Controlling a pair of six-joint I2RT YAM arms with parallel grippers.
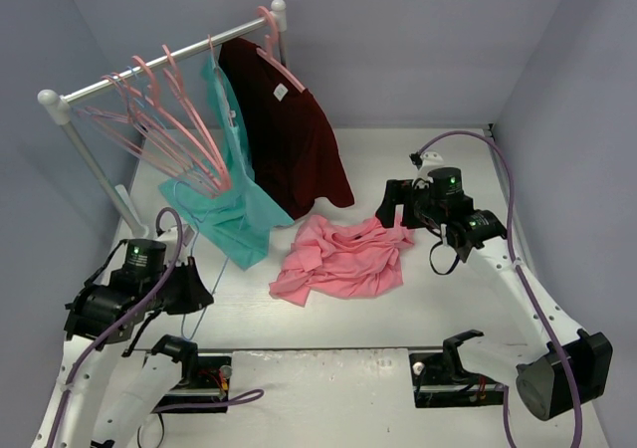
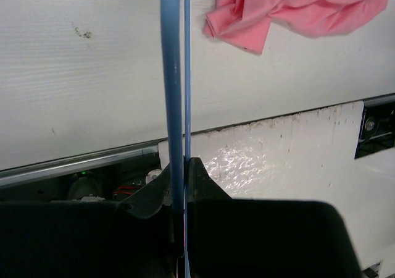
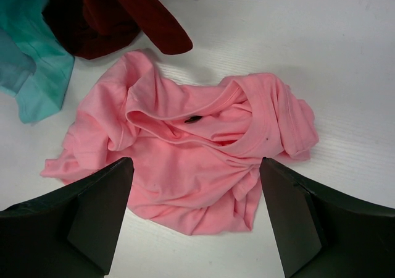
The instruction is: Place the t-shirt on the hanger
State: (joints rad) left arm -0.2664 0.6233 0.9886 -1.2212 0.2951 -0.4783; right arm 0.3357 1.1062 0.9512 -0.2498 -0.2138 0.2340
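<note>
We saw the left end effector point(image 2: 179, 170) pressed together on the hanger point(image 2: 171, 74), its thin blue wire running up between the fingers, at the left of the desk point(image 1: 299, 324). The t-shirt point(image 3: 185, 160) lay crumpled in a heap mid-desk, just beside the hems of the teal shirt point(image 1: 224, 184) and the maroon shirt point(image 1: 289, 129) hanging from the rail point(image 1: 149, 70). The right end effector point(image 3: 194, 164) hung over the heap with its fingers spread wide; whether they touched the cloth we could not quite tell.
</note>
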